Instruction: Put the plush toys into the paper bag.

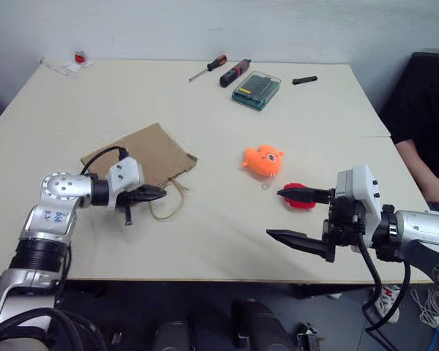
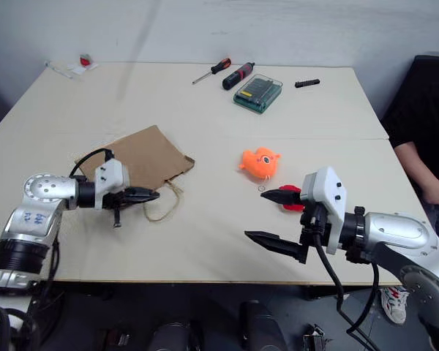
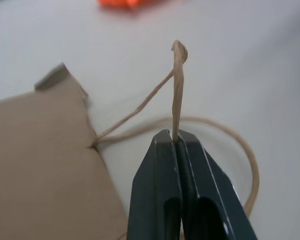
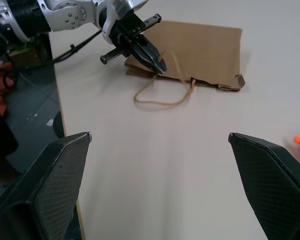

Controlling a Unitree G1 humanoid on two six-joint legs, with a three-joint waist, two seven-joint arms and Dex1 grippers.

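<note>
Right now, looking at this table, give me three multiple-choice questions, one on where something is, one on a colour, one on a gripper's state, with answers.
1. Where does the paper bag lie?
A. flat on the table
B. upright
C. on the floor

2. What colour is the plush toy near the table's middle?
A. blue
B. orange
C. green

3. How is the left gripper?
A. wide open
B. shut on a screwdriver
C. shut on the bag's handle

Answers: 1 A, the bag lies flattened on the table; 2 B, its body is bright orange; 3 C, the cord runs between its closed fingers.

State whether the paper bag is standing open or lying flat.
Lying flat. The paper bag rests collapsed on the table, its mouth unopened; the left gripper pinches one cord handle.
</note>
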